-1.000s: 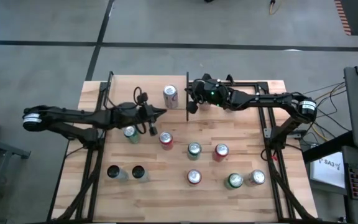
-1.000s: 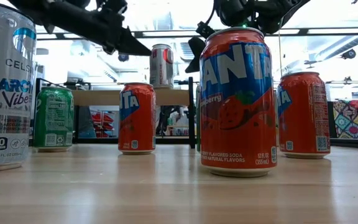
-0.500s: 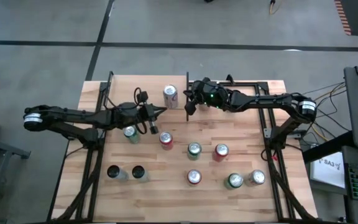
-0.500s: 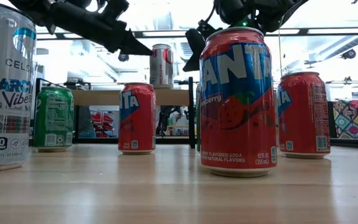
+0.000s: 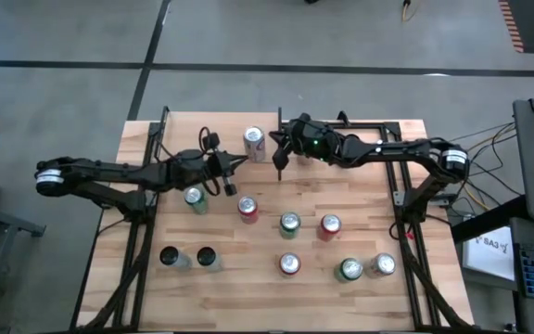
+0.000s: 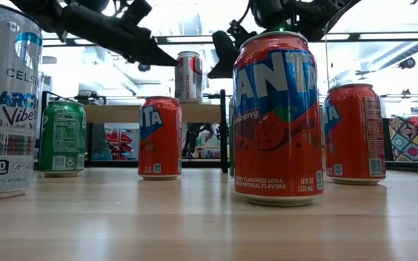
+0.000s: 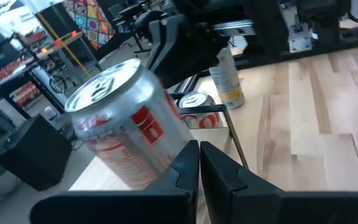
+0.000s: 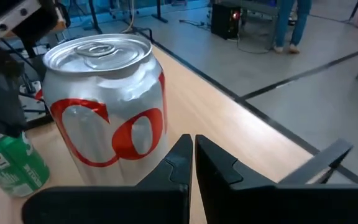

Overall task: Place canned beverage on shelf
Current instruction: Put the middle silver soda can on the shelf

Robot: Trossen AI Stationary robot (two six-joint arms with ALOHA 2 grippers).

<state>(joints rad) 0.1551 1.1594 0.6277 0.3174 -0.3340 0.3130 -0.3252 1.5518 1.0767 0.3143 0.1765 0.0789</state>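
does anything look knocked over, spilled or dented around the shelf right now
Nothing stands out. The silver can stands upright on the shelf, undented, with no spill. The left gripper and the right gripper, both shut, flank it.

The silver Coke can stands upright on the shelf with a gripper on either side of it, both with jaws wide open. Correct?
Not quite. The silver Coke can does stand upright on the shelf, with the left gripper and right gripper on either side, but both have their jaws shut, not open. The two wrist views show each pair of jaws pressed together beside the can.
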